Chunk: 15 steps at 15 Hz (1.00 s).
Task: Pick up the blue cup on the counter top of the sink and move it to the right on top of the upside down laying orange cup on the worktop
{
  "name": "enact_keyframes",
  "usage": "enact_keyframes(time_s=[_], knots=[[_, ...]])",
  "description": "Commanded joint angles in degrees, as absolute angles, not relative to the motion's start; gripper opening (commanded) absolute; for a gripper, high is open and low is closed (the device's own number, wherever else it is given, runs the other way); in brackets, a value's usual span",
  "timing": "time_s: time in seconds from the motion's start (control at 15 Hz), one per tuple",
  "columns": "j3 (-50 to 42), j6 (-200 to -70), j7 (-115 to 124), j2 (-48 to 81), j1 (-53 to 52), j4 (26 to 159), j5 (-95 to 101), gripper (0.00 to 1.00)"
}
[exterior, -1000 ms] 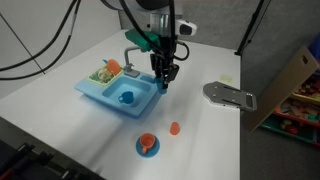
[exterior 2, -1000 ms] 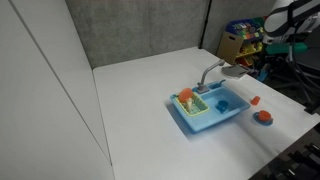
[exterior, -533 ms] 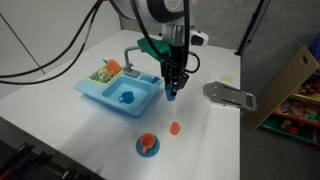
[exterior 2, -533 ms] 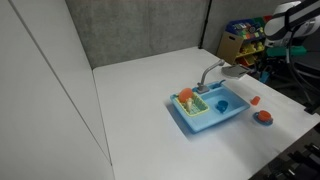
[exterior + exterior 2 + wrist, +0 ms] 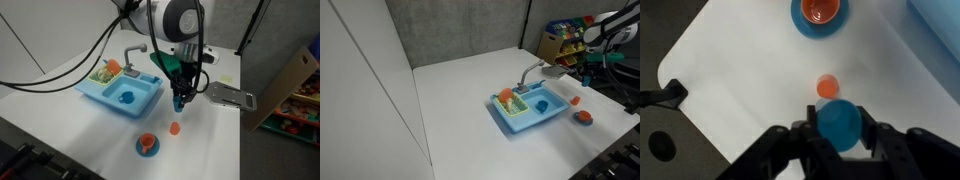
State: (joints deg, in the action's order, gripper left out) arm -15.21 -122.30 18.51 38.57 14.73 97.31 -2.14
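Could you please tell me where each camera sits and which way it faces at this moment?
Exterior view: raised off a table corner, looking down across the worktop at the sink; the arm and gripper show above the orange cup.
Exterior view: raised and farther back, facing the sink; only part of the arm shows, at the right edge.
Wrist view: looks straight down; the fingers clamp the blue cup.
Shared: all three show the orange cup and some of the sink.
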Motion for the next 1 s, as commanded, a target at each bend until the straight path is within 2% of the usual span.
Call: enact_keyframes(time_s=[0.0,0.93], knots=[[-15.02,-120.66,18.41,41.30,16.56,93.74,-4.27,0.17],[-13.69,-123.91,14.70,43.07,20.02,95.23,-11.16,0.17]])
